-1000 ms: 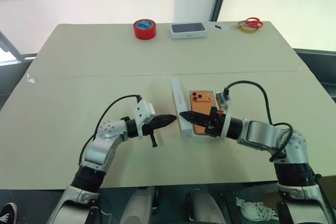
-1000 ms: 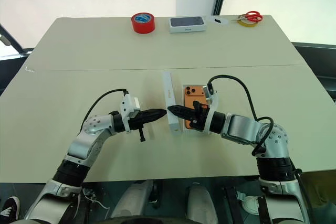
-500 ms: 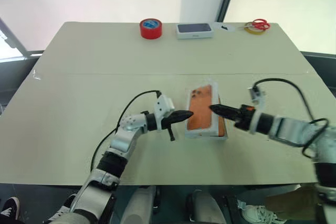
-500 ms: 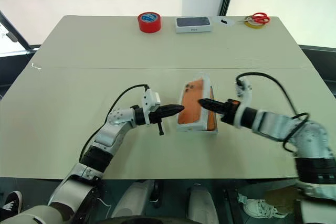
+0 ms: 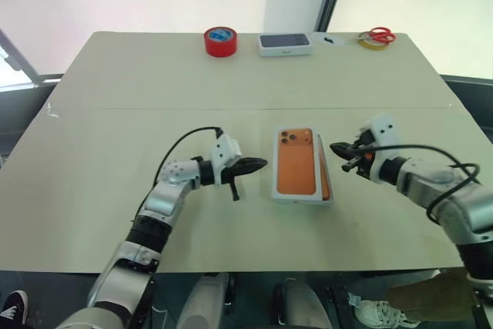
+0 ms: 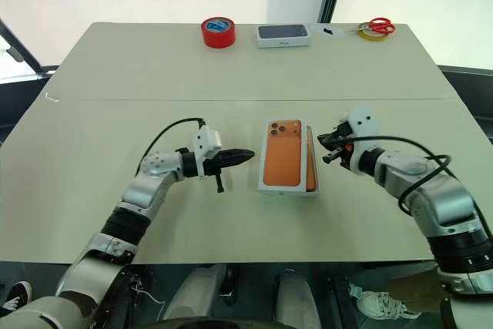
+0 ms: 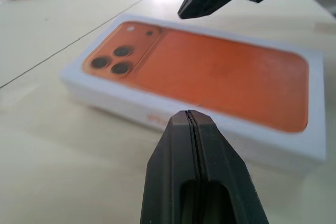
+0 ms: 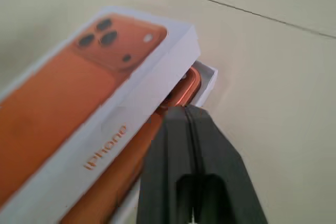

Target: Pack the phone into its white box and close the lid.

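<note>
The lid (image 5: 298, 162), white with an orange phone picture on top, lies flat but offset over the white box (image 8: 209, 78). On its right side a strip of the orange phone (image 8: 181, 92) and the box's rim stick out from under it. My left gripper (image 5: 262, 164) is shut and empty, pointing at the lid's left side from a short gap away. Just right of the lid's far right corner, my right gripper (image 5: 335, 146) is also shut and empty, with its tip close to the exposed phone edge (image 6: 310, 167).
At the table's far edge stand a red tape roll (image 5: 217, 41), a white box with a dark top (image 5: 284, 44), and red scissors (image 5: 374, 35) beside a yellow tape roll. A seam crosses the tabletop behind the lid.
The lid, standing on edge beside the phone a second ago, has come down over the box. My right gripper drew back to the right and rolled. The camera view shifted.
</note>
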Available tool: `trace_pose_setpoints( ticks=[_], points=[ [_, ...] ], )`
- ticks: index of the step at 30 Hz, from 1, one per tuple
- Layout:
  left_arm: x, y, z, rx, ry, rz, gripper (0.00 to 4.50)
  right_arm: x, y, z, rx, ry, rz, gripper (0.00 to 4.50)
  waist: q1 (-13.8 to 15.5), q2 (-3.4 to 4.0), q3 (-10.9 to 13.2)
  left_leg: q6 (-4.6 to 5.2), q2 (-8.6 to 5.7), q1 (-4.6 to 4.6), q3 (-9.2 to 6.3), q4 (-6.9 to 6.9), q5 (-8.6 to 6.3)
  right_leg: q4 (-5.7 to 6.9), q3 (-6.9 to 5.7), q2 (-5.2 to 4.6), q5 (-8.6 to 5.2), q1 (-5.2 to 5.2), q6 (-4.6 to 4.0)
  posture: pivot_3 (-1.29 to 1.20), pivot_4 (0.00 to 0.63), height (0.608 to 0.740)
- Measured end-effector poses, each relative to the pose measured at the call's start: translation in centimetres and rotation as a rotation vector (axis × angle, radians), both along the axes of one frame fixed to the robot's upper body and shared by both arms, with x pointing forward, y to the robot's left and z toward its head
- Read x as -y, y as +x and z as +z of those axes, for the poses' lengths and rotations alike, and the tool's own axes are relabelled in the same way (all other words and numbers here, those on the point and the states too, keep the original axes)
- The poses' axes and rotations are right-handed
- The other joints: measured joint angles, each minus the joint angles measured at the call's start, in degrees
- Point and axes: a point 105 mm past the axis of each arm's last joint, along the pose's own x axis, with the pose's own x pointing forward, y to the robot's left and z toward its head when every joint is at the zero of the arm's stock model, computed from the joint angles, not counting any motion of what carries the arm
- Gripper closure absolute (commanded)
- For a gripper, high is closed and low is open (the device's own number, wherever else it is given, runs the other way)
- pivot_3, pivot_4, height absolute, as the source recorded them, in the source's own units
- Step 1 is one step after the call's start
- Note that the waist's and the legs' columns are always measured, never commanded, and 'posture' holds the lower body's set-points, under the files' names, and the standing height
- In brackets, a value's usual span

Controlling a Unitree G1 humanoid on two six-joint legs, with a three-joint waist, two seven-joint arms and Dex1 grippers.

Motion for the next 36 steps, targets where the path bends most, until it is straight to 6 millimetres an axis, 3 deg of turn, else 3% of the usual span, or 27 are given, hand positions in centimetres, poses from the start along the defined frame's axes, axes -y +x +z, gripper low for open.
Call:
trace_pose_setpoints(
  ticks=[5, 13, 24, 36],
  points=[
    [-0.2, 0.3, -2.1, -0.019, 0.102, 0.009, 4.5, 0.5, 0.4, -0.5, 0.05, -0.129, 0.005, 4.45, 0.06, -0.01, 0.0, 0.0, -0.09, 0.04, 0.0, 0.02, -0.01, 0.0, 0.01, -0.05, 0.01, 0.03, 0.01, 0.0, 0.15, 0.738],
    [3.4, -0.4, -1.9, -0.023, 0.085, -0.087, 4.5, -0.3, -0.6, -1.5, 0.028, -0.187, 0.099, 4.45, -0.09, -0.01, 0.0, -0.02, -0.08, 0.05, -0.02, -0.02, -0.01, 0.04, 0.01, -0.04, 0.02, 0.04, 0.03, 0.0, 0.15, 0.738],
    [4.6, -0.5, -1.5, -0.021, 0.064, -0.106, 4.5, -0.1, -1.8, -1.8, 0.013, -0.226, 0.131, 4.45, 0.07, -0.01, 0.0, -0.04, -0.09, 0.05, -0.02, 0.03, 0.0, 0.08, 0.01, -0.05, 0.02, 0.04, 0.03, 0.0, 0.15, 0.738],
    [5.0, -0.3, -1.1, -0.043, 0.036, -0.101, 4.5, 0.7, -1.6, -2.0, 0.021, -0.309, 0.135, 4.45, 0.01, -0.01, 0.0, -0.05, -0.09, 0.07, -0.02, 0.04, 0.01, 0.1, 0.0, -0.04, 0.02, 0.05, 0.03, 0.0, 0.15, 0.738]
  ],
)
